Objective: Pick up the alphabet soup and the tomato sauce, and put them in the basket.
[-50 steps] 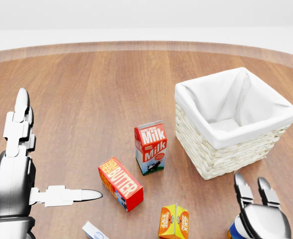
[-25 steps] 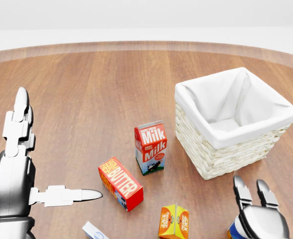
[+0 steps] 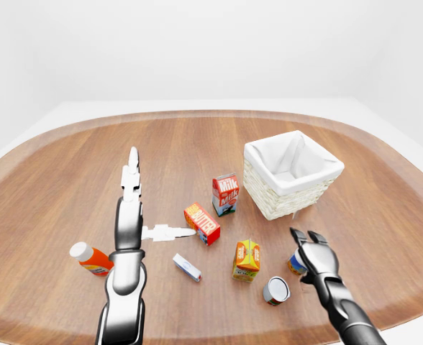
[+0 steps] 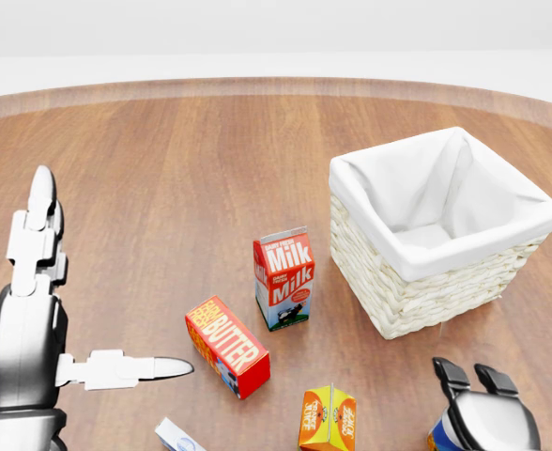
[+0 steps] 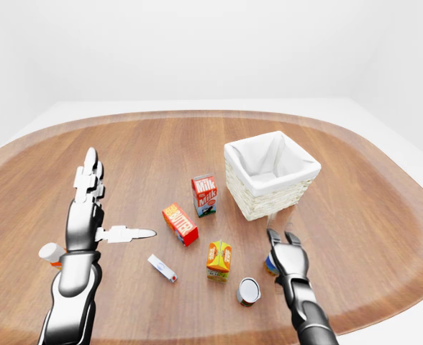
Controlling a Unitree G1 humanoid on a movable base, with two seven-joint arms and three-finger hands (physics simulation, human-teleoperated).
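Observation:
A can with a blue and orange label, the alphabet soup, stands at the lower right of the left-eye view. My right hand rests against its right side, with fingers partly bent over its top and not closed round it. A second can, probably the tomato sauce, stands upright just left of and below it, grey end showing. The wicker basket with a white lining stands above them, with nothing in it. My left hand is open and holds nothing, fingers pointing up, thumb pointing right.
A milk carton, a butter box, an orange juice carton and a small white box lie between my hands. A bottle with an orange label lies at the left. The round wooden table spreads wide around them.
My right hand's fingers have bent down over the can and the hand has sunk a little lower in the head view. The left hand and the objects have not moved.

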